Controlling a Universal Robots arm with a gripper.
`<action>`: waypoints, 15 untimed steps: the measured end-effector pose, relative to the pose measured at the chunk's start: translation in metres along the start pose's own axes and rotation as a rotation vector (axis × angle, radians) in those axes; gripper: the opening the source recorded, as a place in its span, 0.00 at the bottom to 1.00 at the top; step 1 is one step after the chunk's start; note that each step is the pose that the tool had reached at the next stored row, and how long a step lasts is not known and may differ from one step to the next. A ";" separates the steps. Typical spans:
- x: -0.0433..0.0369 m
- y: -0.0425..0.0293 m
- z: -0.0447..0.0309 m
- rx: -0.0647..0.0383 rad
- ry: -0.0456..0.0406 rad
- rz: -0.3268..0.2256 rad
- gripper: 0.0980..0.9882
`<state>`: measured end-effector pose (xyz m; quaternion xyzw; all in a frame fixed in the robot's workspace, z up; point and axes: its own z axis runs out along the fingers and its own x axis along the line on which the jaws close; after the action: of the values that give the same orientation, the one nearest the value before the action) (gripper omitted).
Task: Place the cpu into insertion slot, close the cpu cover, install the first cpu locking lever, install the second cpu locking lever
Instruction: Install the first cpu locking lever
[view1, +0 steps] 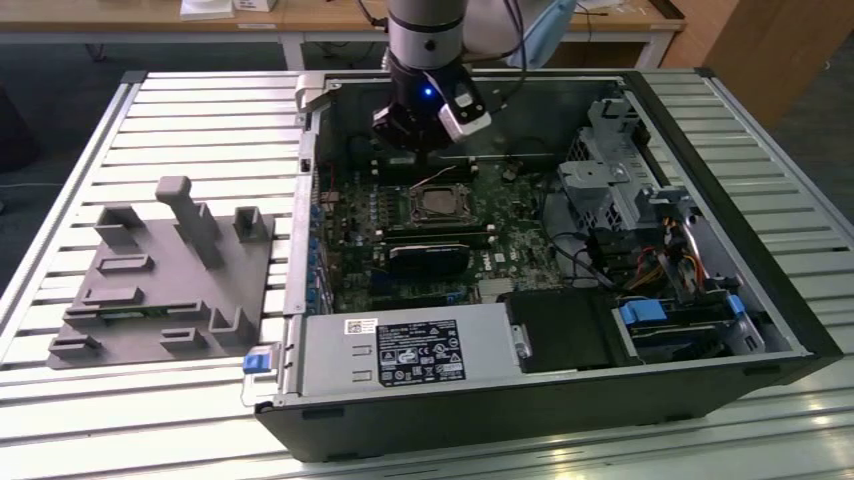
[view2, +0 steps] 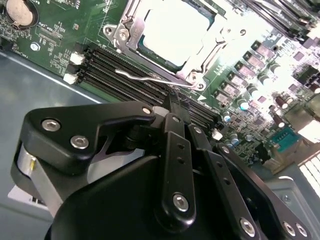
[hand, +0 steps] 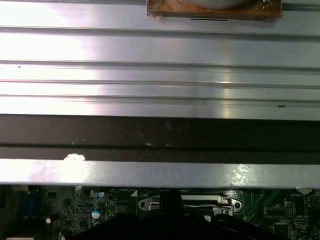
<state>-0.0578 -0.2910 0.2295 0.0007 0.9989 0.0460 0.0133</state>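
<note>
Cpu locking lever (view2: 150, 79), a thin wire, just beyond jaws pinched narrow with nothing visible between them; gripper (view2: 172, 102) tip close by it, contact impossible to confirm. Past the wire, the cpu (view2: 172, 30) bright in the insertion slot (view2: 192, 70), cpu cover (view2: 129, 32) apparently flat around it. Likely hazard: slipping off that springy wire and raking the memory slots (view2: 110, 65) alongside, or the motherboard (view2: 55, 45) beyond. All inside an open black computer case (view1: 534, 410) lying on a slatted metal desk (view1: 200, 110), grey moulded fixture (view1: 160, 280) at the exterior view's left. Behind, a wooden table (view1: 334, 15) and dark floor.
</note>
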 end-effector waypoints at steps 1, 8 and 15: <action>-0.0014 -0.0001 0.0010 0.000 0.0001 -0.002 0.01; -0.0094 -0.0004 0.0049 0.000 0.0001 -0.002 0.01; -0.0149 -0.0007 0.0073 0.000 0.0003 -0.002 0.01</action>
<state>-0.0427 -0.2910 0.2225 -0.0004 0.9989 0.0460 0.0132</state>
